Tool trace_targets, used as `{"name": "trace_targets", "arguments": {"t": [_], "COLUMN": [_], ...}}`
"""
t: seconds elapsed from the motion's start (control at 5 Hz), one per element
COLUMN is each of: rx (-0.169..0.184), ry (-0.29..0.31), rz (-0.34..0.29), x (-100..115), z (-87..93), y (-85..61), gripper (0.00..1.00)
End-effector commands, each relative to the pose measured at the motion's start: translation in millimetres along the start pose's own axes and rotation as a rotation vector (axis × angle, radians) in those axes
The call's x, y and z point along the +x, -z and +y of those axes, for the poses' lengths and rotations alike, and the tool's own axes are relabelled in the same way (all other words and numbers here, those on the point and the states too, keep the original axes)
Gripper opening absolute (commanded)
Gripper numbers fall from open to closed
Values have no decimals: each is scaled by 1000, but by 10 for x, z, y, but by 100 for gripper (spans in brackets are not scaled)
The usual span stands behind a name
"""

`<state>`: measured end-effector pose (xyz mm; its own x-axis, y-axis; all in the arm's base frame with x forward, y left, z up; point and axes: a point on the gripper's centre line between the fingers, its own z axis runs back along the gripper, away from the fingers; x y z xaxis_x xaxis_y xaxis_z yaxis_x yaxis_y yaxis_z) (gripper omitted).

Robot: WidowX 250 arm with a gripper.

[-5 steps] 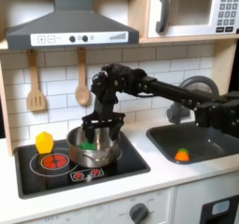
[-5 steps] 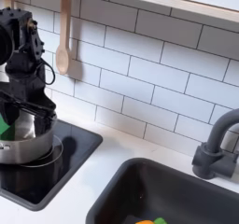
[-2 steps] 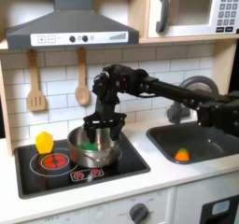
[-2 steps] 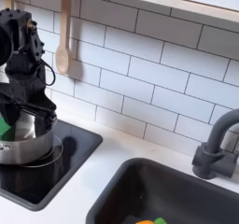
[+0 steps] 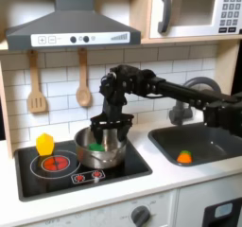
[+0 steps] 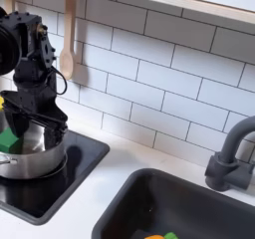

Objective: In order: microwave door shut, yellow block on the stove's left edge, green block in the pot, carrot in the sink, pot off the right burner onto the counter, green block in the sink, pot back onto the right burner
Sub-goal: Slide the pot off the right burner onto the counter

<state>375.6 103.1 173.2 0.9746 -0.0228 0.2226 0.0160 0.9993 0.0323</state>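
Pot [image 5: 100, 151] now rightward, tool [image 5: 111, 127] (seemingly gripping) half-hidden.

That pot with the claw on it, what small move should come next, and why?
Probably keep sliding the pot toward the first exterior view's right, off the stove and onto the counter. The claw is down at the pot's rim, the green block lies inside, the carrot is already in the sink, and the pot still rests on the stovetop.
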Motion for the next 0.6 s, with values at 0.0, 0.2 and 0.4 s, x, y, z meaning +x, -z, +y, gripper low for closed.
{"name": "trace_targets", "arguments": {"t": [0.0, 0.2, 0.4], "rx": [-15, -30, -45], "ry": [23, 35, 45], "rz": [3, 1, 0], "x": [-13, -30, -66], "z": [-131, -214, -307], "y": [10, 8, -1], "gripper": [100, 100, 100]}}
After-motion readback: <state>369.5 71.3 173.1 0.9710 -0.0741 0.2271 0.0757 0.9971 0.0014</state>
